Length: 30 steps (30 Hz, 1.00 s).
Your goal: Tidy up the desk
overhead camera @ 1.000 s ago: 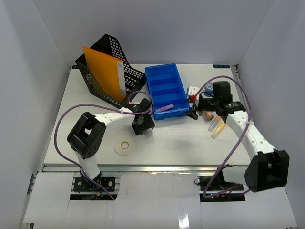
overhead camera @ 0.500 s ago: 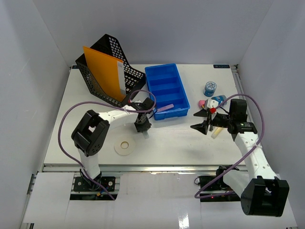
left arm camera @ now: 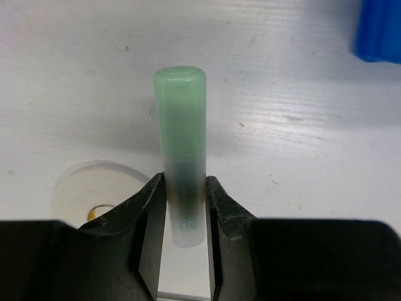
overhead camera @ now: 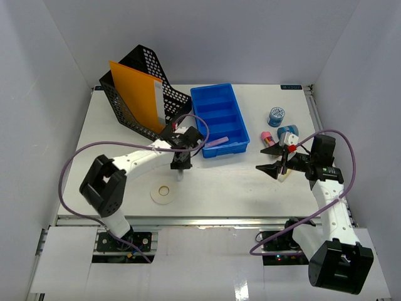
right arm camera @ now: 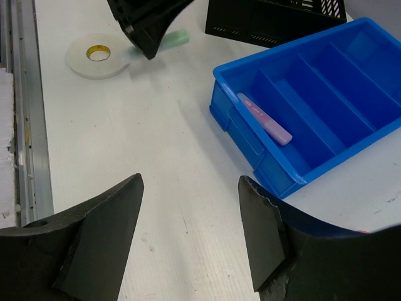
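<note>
Top external, framing the desk (overhead camera: pixel 232 188) as a white slab filling the middle, rail (overhead camera: pixel 207 219) running along its 6 o'clock edge.
Clamping the left gripper (left arm camera: pixel 185 189) on the clear lower half of a green-capped tube (left arm camera: pixel 180 119) near desk centre, at 7 o'clock of the blue tray (overhead camera: pixel 197 106); sitting at 7 o'clock of that grip, white tape roll (overhead camera: pixel 163 191). Spreading the right gripper (right arm camera: pixel 189 182) wide, released, over the 3 o'clock side. Lying in the tray's 6 o'clock compartment, pink stick (right arm camera: pixel 263 118). Standing at 11 o'clock, black mesh holder (overhead camera: pixel 141 69).
</note>
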{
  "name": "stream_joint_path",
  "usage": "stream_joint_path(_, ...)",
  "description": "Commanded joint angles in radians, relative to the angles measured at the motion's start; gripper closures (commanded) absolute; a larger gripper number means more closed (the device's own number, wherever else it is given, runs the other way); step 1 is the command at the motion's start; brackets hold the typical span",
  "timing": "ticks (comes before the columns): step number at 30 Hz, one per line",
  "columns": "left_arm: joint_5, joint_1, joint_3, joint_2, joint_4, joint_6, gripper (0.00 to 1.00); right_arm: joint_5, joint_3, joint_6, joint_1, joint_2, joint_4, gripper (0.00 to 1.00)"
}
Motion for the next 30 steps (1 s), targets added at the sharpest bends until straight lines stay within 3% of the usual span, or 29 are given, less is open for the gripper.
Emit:
stream_joint_path(1, 0.03, -0.006, 0.064, -0.184, 0.11, 0.353, 1.0, -0.055, -0.009, 0.018, -0.018, -0.02, 0.018, 0.31)
stream_joint_path(4, 0.175, -0.007, 0.146, -0.173, 0.17, 0.56, 1.0, -0.058, -0.011, 0.017, -0.022, -0.018, 0.017, 0.31)
stream_joint_path(7, 0.272, -0.007, 0.288, -0.067, 0.159, 0.771, 1.0, -0.062, -0.014, 0.021, -0.028, -0.015, 0.018, 0.31)
stream_joint_path(16, 0.408, -0.006, 0.66, 0.234, 0.066, 1.136, 0.98, -0.062, -0.026, 0.015, -0.037, -0.007, 0.019, 0.31)
stream_joint_path(24, 0.453, -0.005, 0.783, 0.378, 0.09, 1.24, 0.93, -0.045, -0.029, 0.004, -0.041, 0.014, 0.016, 0.31)
stream_joint_path(28, 0.458, -0.004, 0.766, 0.415, 0.121, 1.239, 0.84, -0.037, -0.031, -0.001, -0.044, 0.023, 0.016, 0.31)
stream_joint_path(30, 0.456, -0.005, 0.735, 0.414, 0.143, 1.229, 0.72, -0.029, -0.031, -0.004, -0.046, 0.028, 0.016, 0.31)
